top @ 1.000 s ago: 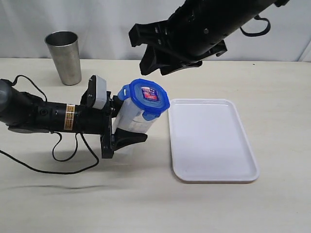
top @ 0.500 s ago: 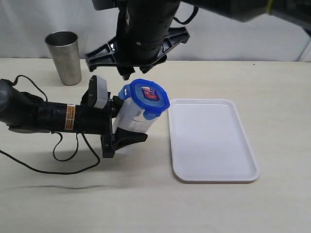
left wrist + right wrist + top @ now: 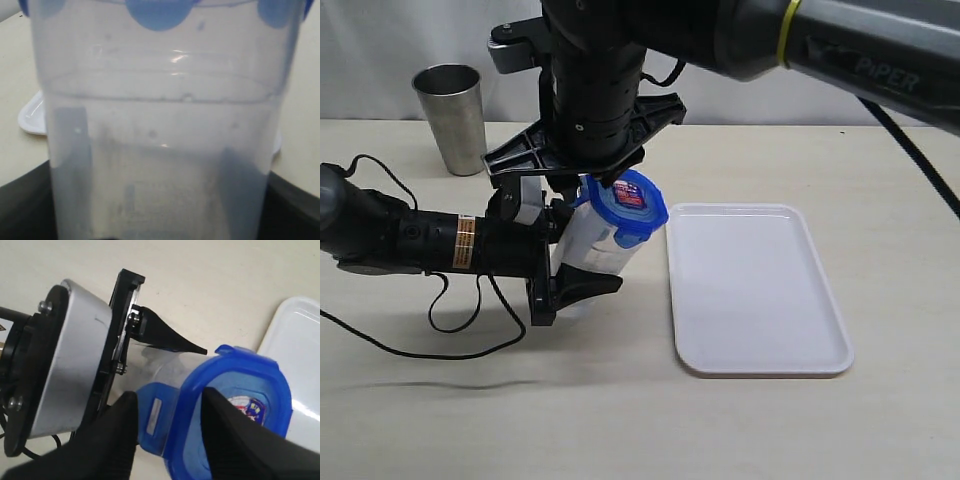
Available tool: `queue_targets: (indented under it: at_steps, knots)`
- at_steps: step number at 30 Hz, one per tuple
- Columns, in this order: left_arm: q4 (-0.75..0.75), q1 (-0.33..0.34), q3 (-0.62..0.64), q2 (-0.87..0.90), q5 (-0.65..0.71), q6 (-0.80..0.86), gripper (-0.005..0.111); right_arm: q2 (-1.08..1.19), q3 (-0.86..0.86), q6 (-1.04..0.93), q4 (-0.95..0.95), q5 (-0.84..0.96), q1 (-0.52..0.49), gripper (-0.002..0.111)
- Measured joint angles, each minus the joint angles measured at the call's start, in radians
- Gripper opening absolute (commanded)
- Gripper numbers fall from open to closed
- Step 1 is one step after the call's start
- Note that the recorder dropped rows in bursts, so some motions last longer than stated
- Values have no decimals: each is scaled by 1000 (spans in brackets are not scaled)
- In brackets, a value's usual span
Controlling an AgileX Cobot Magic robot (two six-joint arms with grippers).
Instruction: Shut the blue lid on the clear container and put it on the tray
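The clear container [image 3: 588, 245] leans toward the tray, and my left gripper [image 3: 576, 252] is shut on its lower body from the side. In the left wrist view the container [image 3: 160, 125] fills the picture, with the fingers [image 3: 70, 170] dark behind its wall. The blue lid [image 3: 632, 205] with its sticker sits on the container's mouth. My right gripper [image 3: 592, 188] has come down from above and stands open. Its tips [image 3: 170, 395] straddle one raised side flap [image 3: 161, 420] and the lid [image 3: 250, 405] rim. The white tray [image 3: 755, 290] lies flat just to the right.
A steel cup [image 3: 452, 118] stands at the back left. The left arm [image 3: 410, 240] lies low across the table with a black cable [image 3: 450, 325] looping in front of it. The big right arm [image 3: 610, 70] hangs over the middle, hiding the table behind it.
My right arm has swung left from above the tray's far side and dropped onto the lid's left edge. The left gripper and container have stayed put.
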Motion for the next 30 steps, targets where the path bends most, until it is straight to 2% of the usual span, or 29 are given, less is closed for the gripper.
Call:
queue_targets:
  at_steps: [9,24,30]
  knots:
    - [-8,0,0,0,32,-9,0,33,-12,0,-13,2,1,31]
    - [-23,8,2,2,33,-35,0,103,-38,-6,-188,2,83,31]
    - [-27,10,2,2,33,-38,0,107,-38,-19,-206,2,87,31]
